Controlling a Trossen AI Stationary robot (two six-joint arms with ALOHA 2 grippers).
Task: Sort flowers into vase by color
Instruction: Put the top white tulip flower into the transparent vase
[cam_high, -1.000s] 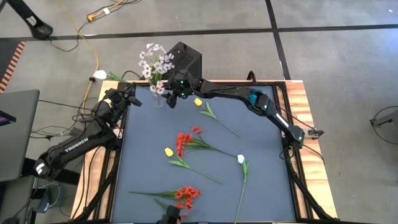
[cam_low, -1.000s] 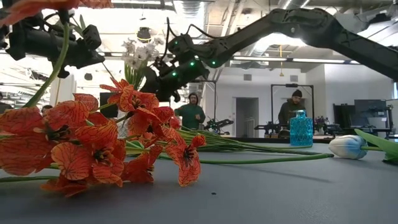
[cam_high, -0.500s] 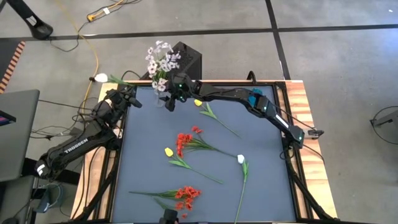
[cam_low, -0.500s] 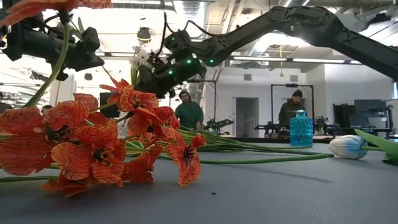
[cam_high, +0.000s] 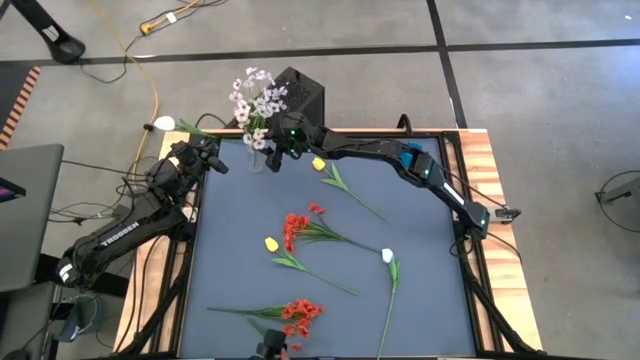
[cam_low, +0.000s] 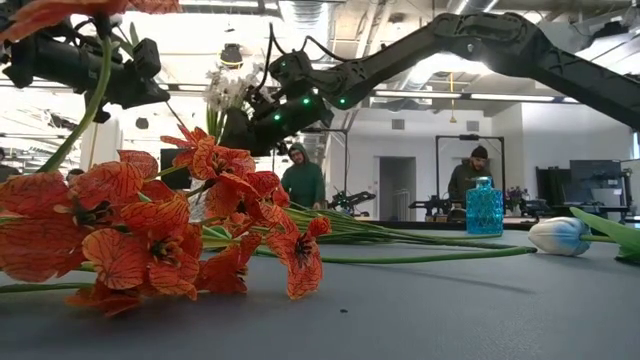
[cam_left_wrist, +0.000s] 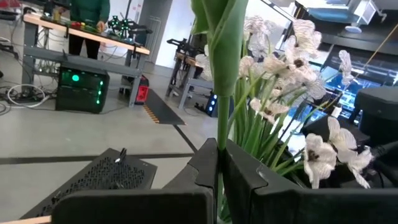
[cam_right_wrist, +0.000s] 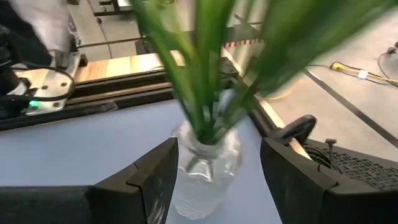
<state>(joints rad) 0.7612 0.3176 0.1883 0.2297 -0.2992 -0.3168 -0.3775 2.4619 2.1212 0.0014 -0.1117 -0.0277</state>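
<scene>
Right end effector open around the clear glass vase; left end effector clenched on a light, floppy green-stemmed white tulip, best pinched mid-stem.

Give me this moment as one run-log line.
right gripper: open around clear vase holding lilac-white sprig | left gripper: shut on white tulip stem | mat: red, yellow, white flowers unsorted

Green stem between closed fingers
</scene>
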